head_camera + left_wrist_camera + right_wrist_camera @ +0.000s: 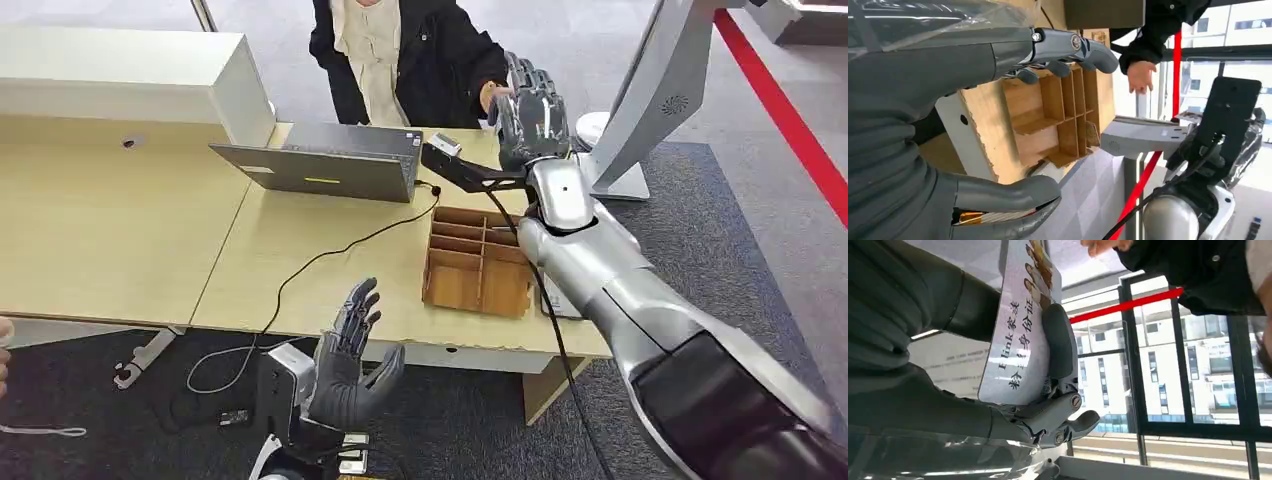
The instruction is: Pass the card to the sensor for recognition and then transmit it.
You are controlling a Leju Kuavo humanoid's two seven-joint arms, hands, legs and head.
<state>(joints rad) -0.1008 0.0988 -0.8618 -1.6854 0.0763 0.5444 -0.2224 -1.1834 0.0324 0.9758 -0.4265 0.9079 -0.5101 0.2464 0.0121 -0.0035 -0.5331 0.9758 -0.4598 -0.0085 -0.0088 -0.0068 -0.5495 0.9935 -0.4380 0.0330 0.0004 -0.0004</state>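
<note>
The robot's right hand (530,118) is raised over the far side of the wooden table (120,240), fingers pointing up toward a person in a dark jacket (405,55) who stands just beyond it. From the wrist camera you can see that this hand grips the card (1020,335), a pale card printed with Chinese characters and a row of small portraits, pinched between the thumb and a bent finger. The person's hand (492,95) hovers just beside the raised fingers, near the card but I cannot tell whether it touches. Below the right forearm sits a wooden divided tray (478,262), and off to the hand's left a grey laptop (325,165) stands open with a black cable trailing off the table edge. To the hand's right rises a white slanted sensor stand (650,90). The left hand (350,365) hangs low in front of the table's near edge, fingers spread apart and holding nothing.
</note>
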